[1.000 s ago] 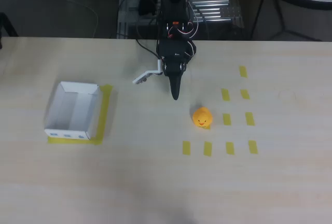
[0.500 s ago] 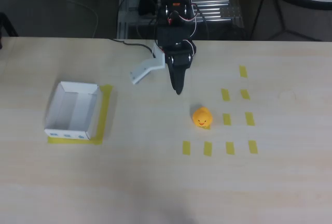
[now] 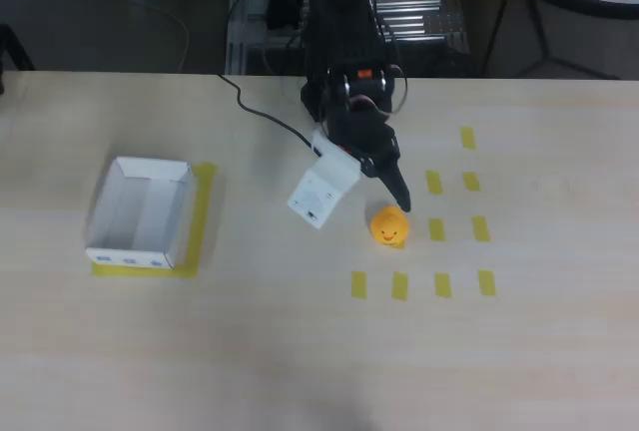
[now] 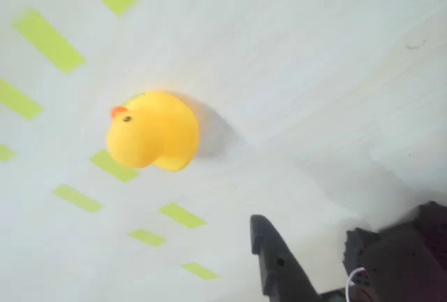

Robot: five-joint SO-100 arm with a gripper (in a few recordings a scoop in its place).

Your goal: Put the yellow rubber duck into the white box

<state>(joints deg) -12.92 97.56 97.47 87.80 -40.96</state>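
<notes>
The yellow rubber duck (image 3: 389,226) sits on the pale wooden table, right of centre in the overhead view, with its face toward the near edge. My black arm reaches over it from the back. My gripper (image 3: 359,214) is open: the black finger (image 3: 396,189) ends just above the duck and the white plate jaw spreads off to the duck's left. In the wrist view the duck (image 4: 154,131) lies ahead, apart from the black finger (image 4: 274,263). The white box (image 3: 125,255) stands empty at the table's left, far from the gripper.
Several short yellow tape strips (image 3: 436,229) lie right of and below the duck. A yellow tape patch (image 3: 205,214) shows beside the box. A black cable (image 3: 262,114) runs across the table from the arm's base. Metal racking (image 3: 419,7) lies behind the back edge.
The arm has stretched forward and to the right, bringing the gripper up and toward the duck. The white jaw has swung wider. Duck and box have not moved.
</notes>
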